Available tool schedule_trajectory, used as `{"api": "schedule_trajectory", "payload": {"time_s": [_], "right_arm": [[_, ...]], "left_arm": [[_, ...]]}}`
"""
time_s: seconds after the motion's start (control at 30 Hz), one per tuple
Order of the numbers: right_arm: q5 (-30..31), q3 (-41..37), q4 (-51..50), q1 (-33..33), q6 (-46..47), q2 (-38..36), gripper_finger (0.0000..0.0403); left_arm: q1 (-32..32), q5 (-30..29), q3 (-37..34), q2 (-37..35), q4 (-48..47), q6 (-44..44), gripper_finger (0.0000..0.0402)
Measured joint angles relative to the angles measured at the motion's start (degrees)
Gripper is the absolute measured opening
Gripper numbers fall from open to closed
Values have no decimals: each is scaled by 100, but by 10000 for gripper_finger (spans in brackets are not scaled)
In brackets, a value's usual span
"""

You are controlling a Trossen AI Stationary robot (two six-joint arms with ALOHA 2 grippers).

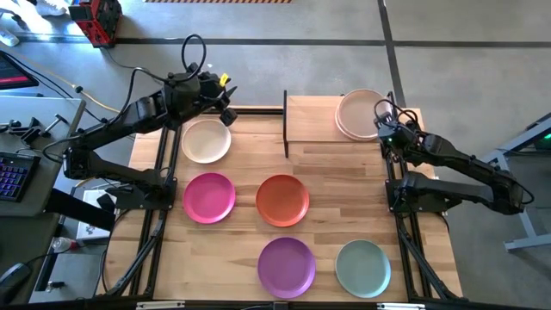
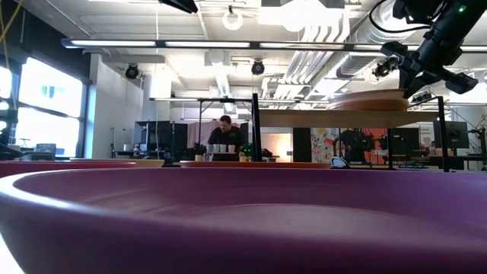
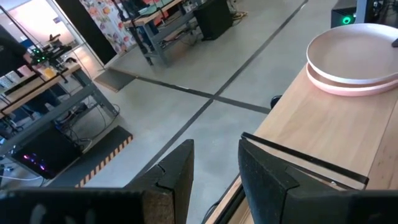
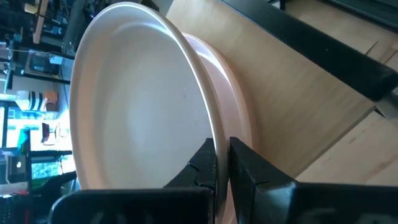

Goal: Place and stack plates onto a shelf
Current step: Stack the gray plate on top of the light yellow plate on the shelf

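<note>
A stack of pale plates, beige on top of pinkish ones, rests on the light-wood shelf at the table's far side. My right gripper is shut, its tips right at the edge of the stack's top plate, on the side toward the table's right edge. My left gripper hangs open in the air over the far left, above a cream plate, with nothing between its fingers. Magenta, orange, purple and grey-green plates lie flat on the tabletop. My right gripper's fingertips are closed on the rim of the top plate of the stack, coming slanting down from the table's right side. The stack's lower plate lies flat on the shelf, the top one held tilted over it.
Thin black posts stand at the shelf's left end. The shelf's left half is bare wood. In the low view the purple plate fills the foreground. A person is far back in the room.
</note>
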Motion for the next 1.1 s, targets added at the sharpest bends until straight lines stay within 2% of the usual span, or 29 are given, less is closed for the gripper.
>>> {"api": "schedule_trajectory", "payload": {"time_s": [0.2,0.6,1.1], "right_arm": [[-13,0,0,1,-132,-1,11],[22,0,192,2,-148,-16,70],[-390,416,-389,4,-452,-18,74]], "left_arm": [[0,0,0,0,2,-4,115],[0,0,0,0,2,0,115],[-2,0,2,0,6,-147,115]]}}
